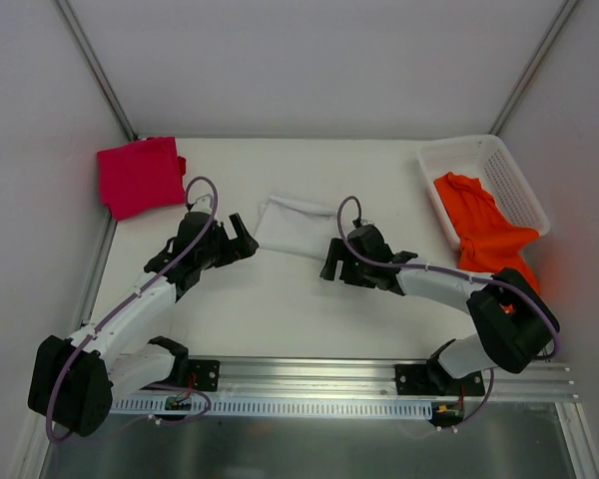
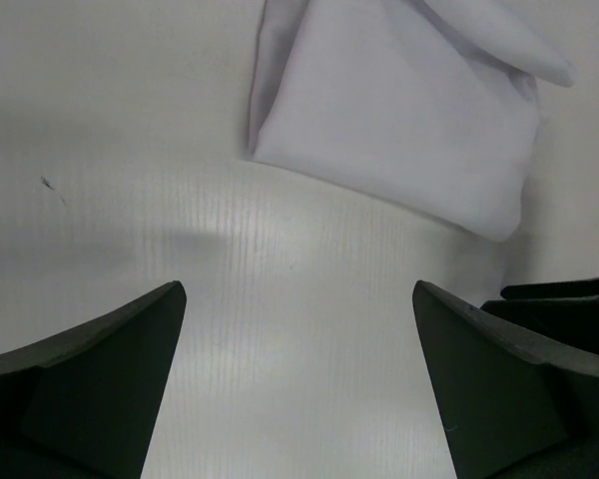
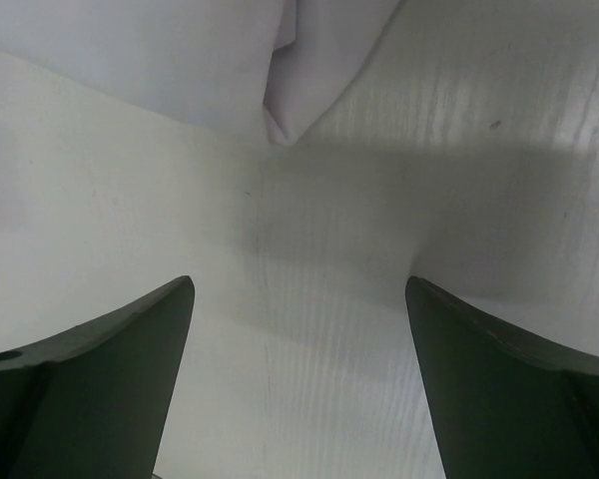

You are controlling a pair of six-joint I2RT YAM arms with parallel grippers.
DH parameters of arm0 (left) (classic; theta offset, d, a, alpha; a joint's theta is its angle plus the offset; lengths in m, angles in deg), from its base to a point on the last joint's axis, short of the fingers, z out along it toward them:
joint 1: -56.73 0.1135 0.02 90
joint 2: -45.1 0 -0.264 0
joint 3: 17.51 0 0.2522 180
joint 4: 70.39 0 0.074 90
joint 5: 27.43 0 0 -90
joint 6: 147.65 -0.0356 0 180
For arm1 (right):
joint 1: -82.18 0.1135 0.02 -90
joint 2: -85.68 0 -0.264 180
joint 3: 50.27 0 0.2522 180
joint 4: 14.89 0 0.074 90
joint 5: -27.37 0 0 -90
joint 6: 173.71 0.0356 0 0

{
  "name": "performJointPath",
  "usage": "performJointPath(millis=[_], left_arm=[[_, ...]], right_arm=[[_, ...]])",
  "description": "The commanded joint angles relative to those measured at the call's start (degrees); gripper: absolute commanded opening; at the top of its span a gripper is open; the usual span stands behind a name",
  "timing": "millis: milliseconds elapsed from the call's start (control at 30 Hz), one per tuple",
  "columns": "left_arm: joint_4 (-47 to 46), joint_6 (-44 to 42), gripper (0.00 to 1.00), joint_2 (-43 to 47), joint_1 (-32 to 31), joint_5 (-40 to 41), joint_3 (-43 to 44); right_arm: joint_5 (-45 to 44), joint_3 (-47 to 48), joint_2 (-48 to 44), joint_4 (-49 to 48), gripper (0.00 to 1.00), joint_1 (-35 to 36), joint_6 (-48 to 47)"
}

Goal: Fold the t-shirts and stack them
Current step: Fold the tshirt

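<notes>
The white t-shirt (image 1: 298, 226) lies folded at the table's middle. It also shows in the left wrist view (image 2: 399, 120) and in the right wrist view (image 3: 170, 60). The magenta-red t-shirt (image 1: 140, 177) lies folded at the far left. The orange t-shirt (image 1: 484, 228) is crumpled in the basket and spills over its near end. My left gripper (image 1: 247, 238) is open and empty, just left of the white shirt, over bare table (image 2: 298, 289). My right gripper (image 1: 328, 259) is open and empty, just off the white shirt's near right corner (image 3: 299, 281).
The white lattice basket (image 1: 449, 152) stands at the far right of the table. White walls close in the table at the left, back and right. An aluminium rail (image 1: 309, 374) with both arm bases runs along the near edge.
</notes>
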Motion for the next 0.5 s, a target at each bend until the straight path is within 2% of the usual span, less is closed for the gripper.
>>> performJointPath(millis=[0, 167, 233, 367, 467], left_arm=[[-2.04, 0.44, 0.99, -0.70, -0.41, 0.06, 0.42], [-2.13, 0.18, 0.99, 1.23, -0.77, 0.41, -0.02], [-2.04, 0.09, 0.99, 1.59, -0.77, 0.85, -0.29], [-2.13, 0.52, 0.99, 1.76, -0.77, 0.41, -0.99], [-2.04, 0.70, 0.99, 2.55, -0.94, 0.50, -1.95]], right_arm=[[-4.03, 1.09, -2.99, 5.38, 0.91, 0.55, 0.47], [-6.67, 8.99, -8.79, 13.72, 0.92, 1.43, -3.30], [-7.20, 17.59, -8.63, 18.28, 0.93, 1.34, -4.89], [-6.33, 32.71, -1.87, 23.57, 0.93, 1.26, -8.58], [-3.69, 40.81, 5.77, 23.07, 0.89, 1.26, -10.17]])
